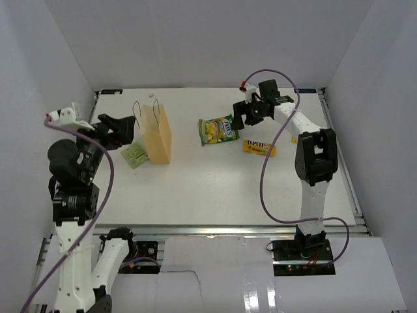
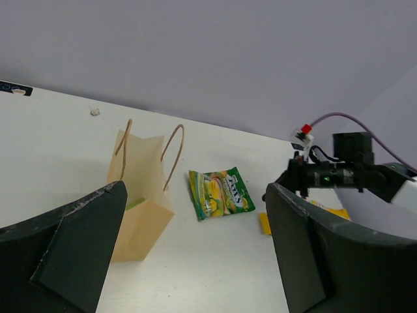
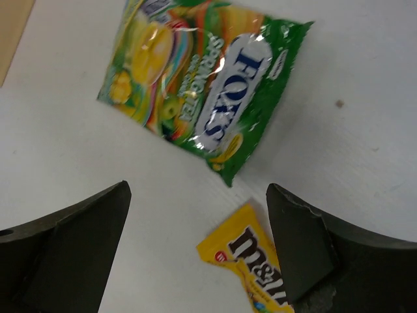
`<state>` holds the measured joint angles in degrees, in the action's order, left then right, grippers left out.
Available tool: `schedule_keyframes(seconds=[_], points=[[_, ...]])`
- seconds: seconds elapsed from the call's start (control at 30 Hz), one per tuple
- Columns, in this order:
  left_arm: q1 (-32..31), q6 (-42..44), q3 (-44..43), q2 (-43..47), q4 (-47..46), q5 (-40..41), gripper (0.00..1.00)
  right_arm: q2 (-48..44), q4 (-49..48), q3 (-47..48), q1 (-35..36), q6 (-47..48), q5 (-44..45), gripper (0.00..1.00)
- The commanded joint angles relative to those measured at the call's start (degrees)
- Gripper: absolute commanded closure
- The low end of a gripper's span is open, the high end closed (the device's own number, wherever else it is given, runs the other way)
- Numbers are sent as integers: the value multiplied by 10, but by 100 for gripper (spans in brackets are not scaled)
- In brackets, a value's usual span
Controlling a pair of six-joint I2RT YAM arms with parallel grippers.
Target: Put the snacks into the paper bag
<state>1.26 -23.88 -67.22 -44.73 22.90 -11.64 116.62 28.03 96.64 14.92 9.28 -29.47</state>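
The tan paper bag [image 1: 158,134] stands upright at the left of the table, handles up; the left wrist view [image 2: 138,195] shows something green inside it. The green-and-yellow pouch [image 1: 217,129] lies flat at the middle, also in the right wrist view [image 3: 199,81] and the left wrist view [image 2: 219,192]. The yellow candy packet [image 1: 259,147] lies to its right, and shows low in the right wrist view [image 3: 251,264]. My right gripper [image 1: 242,116] is open and empty, above the pouch's right edge. My left gripper [image 1: 124,128] is open and empty, left of the bag.
A small pale green packet [image 1: 135,154] lies flat on the table just left of the bag's base. White walls close in the table on the left, back and right. A small white scrap [image 1: 152,95] lies near the back edge.
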Motion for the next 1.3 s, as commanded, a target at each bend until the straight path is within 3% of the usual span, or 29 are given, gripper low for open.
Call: schedule_keyframes(seconds=[0.0,0.07,0.17,0.33,0.6,0.7,0.73,0.8,0.83,0.93,1.1,1.27], points=[[-3,-26,46,71,44,29,2,81,-28,98,-2,-73,95,10],[-3,-43,71,97,69,34,2,117,-19,160,-2,-80,99,10],[-3,-69,96,133,94,36,2,160,-26,181,2,-85,70,10],[-3,-91,121,160,102,36,2,193,-44,175,15,-80,10,9],[-3,-102,117,155,109,21,2,203,-75,131,24,-106,20,0],[-3,-108,118,155,106,-2,2,207,-76,122,24,-108,35,19],[-3,-108,119,156,90,-19,2,207,-77,119,24,-110,43,29],[-3,-114,130,153,64,-86,2,208,-78,113,24,-120,52,37],[-3,-128,135,149,33,-111,2,208,-80,106,23,-124,63,49],[-3,-185,163,126,-21,-201,2,208,-80,96,21,-127,60,71],[-3,-275,223,73,-92,-280,2,183,-77,80,-4,-110,-8,89],[-27,-300,249,60,-110,-284,2,108,-109,9,-56,-59,-234,92]])
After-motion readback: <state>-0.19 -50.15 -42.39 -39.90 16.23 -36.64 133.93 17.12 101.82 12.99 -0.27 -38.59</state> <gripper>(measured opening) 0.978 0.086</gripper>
